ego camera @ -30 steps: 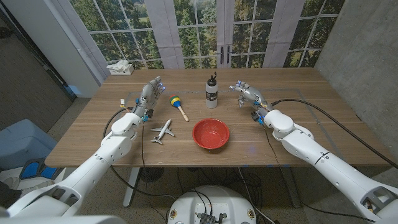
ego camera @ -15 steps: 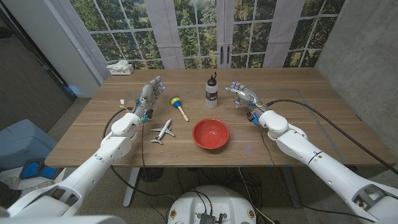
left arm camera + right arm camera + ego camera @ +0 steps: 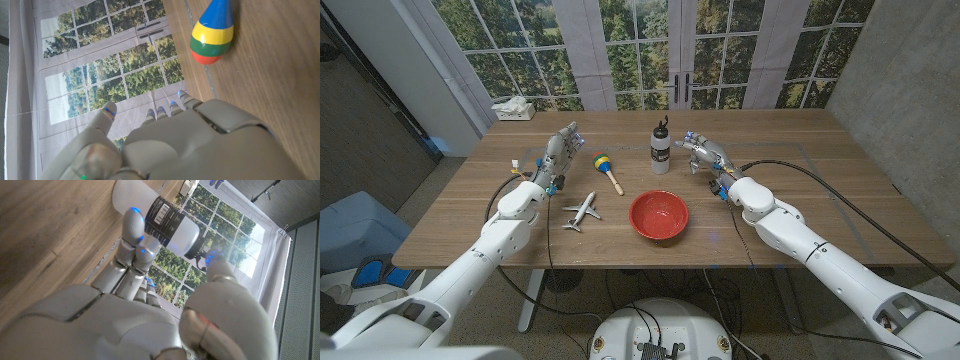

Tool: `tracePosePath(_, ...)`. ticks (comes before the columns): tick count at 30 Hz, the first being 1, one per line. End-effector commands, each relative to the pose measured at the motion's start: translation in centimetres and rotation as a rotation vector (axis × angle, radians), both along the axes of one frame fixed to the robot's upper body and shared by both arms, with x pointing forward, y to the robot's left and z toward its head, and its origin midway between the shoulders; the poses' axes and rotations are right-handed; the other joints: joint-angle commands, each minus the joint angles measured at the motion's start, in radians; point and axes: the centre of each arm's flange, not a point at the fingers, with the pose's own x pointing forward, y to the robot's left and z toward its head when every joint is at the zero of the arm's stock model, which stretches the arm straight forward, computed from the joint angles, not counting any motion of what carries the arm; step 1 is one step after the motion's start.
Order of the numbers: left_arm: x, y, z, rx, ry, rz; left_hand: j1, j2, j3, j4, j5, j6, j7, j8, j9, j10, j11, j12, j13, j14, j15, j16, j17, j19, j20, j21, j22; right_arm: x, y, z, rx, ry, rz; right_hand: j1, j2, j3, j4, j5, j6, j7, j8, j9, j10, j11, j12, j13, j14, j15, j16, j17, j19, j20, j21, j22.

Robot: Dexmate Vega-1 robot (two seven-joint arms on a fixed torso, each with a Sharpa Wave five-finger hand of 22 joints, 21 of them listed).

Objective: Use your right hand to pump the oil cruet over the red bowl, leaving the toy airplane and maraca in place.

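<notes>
**White-bodied cruet almost within the right hand's reach**

White plastic with a black spouted lid, the oil cruet (image 3: 660, 146) stands upright on the wooden worktop (image 3: 820, 215), behind the red bowl (image 3: 658, 215) and apart from it. Over the last second the right hand (image 3: 703, 152) has edged leftwards above the worktop, from near the cruet to just beside it. Its fingers (image 3: 131, 227) are spread and hold nothing; in the right wrist view they reach towards the bottle with the thumb on the far side, but contact cannot be confirmed. My reading is that the approach is nearly done and the grasp not yet made, so no pumping has begun.

The left hand (image 3: 559, 152) has not moved; it stands open near the maraca (image 3: 606, 168), gripping nothing. The toy airplane (image 3: 582, 211) lies where it was, left of the bowl.

A dark label band with a barcode wraps the cruet; no wording on it is legible.
</notes>
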Motion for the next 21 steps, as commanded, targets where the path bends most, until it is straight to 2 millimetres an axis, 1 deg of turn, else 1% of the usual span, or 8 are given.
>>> tracePosePath(1,0.0,0.0,-0.1,0.000,0.002,-0.002,-0.008,0.062,-0.001,-0.001,0.009,-0.001,0.000,0.005,0.002,-0.073,-0.006,0.009,0.003,-0.100,-0.053,0.003,0.001,0.006,-0.028,0.008,0.004,0.5,1.5,-0.3,-0.010,0.015,0.035,0.009,0.012,0.003,0.001,-0.005,0.005,0.006,-0.002,0.003,0.002,0.002,-0.004,0.001,-0.003,0.000,-0.010,-0.006,0.012,-0.004,-0.003,-0.006)
tracePosePath(6,0.1,0.0,0.0,0.001,0.001,0.000,-0.008,0.062,-0.001,-0.001,0.009,-0.001,0.000,0.005,0.002,-0.072,-0.005,0.009,0.003,-0.100,-0.053,0.003,0.001,0.006,-0.028,0.007,0.004,0.6,2.1,-0.3,-0.009,0.015,0.042,0.017,0.017,0.003,0.002,-0.008,0.006,0.006,-0.003,0.003,0.008,0.003,-0.004,0.001,-0.001,-0.001,-0.020,-0.012,0.015,-0.004,-0.002,-0.012)
tracePosePath(12,0.2,0.0,0.1,-0.001,0.001,-0.002,-0.009,0.062,-0.001,0.000,0.009,-0.001,0.000,0.005,0.002,-0.072,-0.004,0.009,0.003,-0.100,-0.053,0.003,0.001,0.007,-0.029,0.007,0.004,0.9,2.6,-0.2,-0.023,0.028,0.052,0.027,0.023,0.002,0.004,-0.014,0.007,0.011,-0.005,0.003,0.012,0.010,-0.004,0.001,0.018,0.000,-0.018,-0.008,0.020,-0.004,0.000,-0.023)
tracePosePath(15,0.2,0.0,0.0,-0.004,0.001,-0.002,-0.009,0.062,-0.001,0.000,0.009,-0.001,0.000,0.005,0.002,-0.071,-0.006,0.010,0.003,-0.100,-0.052,0.003,0.001,0.007,-0.029,0.007,0.004,1.0,3.0,-0.1,-0.037,0.028,0.054,0.030,0.023,0.001,0.005,-0.017,0.005,0.013,-0.007,0.002,0.008,0.012,-0.007,0.001,0.014,0.000,-0.029,-0.014,0.020,-0.004,0.000,-0.029)
tracePosePath(17,0.2,0.0,0.0,-0.004,0.000,-0.001,-0.009,0.062,-0.001,0.000,0.009,0.001,0.000,0.006,0.002,-0.069,-0.005,0.010,0.003,-0.099,-0.051,0.004,0.002,0.007,-0.029,0.007,0.004,1.1,3.3,0.0,-0.045,0.026,0.064,0.038,0.028,0.003,0.005,-0.020,-0.001,0.029,-0.010,0.001,0.003,0.025,-0.009,0.001,0.010,-0.001,-0.039,-0.021,0.021,-0.005,-0.001,-0.035)
tracePosePath(18,0.2,0.0,0.0,-0.004,0.000,-0.001,-0.009,0.062,-0.002,0.000,0.009,0.001,0.000,0.006,0.002,-0.069,-0.005,0.010,0.003,-0.098,-0.051,0.004,0.002,0.008,-0.029,0.007,0.004,1.1,3.4,0.0,-0.041,0.025,0.066,0.042,0.031,0.004,0.004,-0.022,-0.003,0.034,-0.011,0.001,0.002,0.028,-0.010,0.001,0.010,-0.001,-0.043,-0.024,0.021,-0.005,-0.001,-0.039)
tracePosePath(21,0.2,0.1,0.1,-0.003,0.001,-0.002,-0.010,0.062,-0.002,0.002,0.009,0.002,0.000,0.006,0.002,-0.069,-0.005,0.010,0.003,-0.098,-0.050,0.004,0.002,0.008,-0.029,0.007,0.004,1.2,3.7,0.0,-0.039,0.023,0.070,0.052,0.036,0.006,0.003,-0.027,-0.007,0.036,-0.013,0.000,0.001,0.032,-0.010,0.001,0.011,-0.001,-0.050,-0.029,0.018,-0.005,-0.001,-0.042)
